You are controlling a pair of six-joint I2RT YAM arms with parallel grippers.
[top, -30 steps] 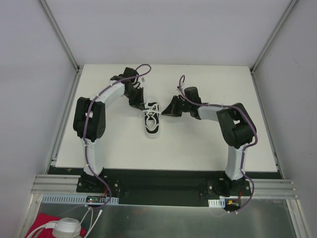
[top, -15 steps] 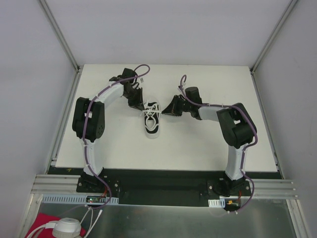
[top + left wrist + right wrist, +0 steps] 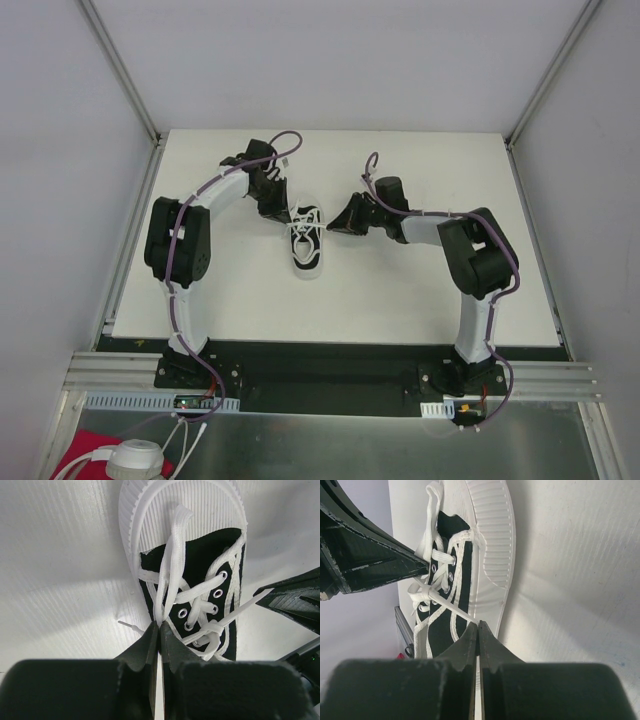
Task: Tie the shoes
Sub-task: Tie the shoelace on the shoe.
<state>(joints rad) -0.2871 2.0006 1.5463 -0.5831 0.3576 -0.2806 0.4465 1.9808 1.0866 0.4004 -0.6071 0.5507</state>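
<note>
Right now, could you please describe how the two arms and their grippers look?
The left arm and right arm have white links between bulky black joints, with a purple cable strung along each. The left gripper and right gripper are black, their fingers tapering to thin wedges.

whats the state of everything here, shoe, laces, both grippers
sneaker: upright on its sole on the table, toe toward the far edge
laces: threaded through the eyelets, no finished bow, one strand running out to each gripper
left gripper: shut, pinching a strand of the laces
right gripper: shut, pinching a strand of the laces
</note>
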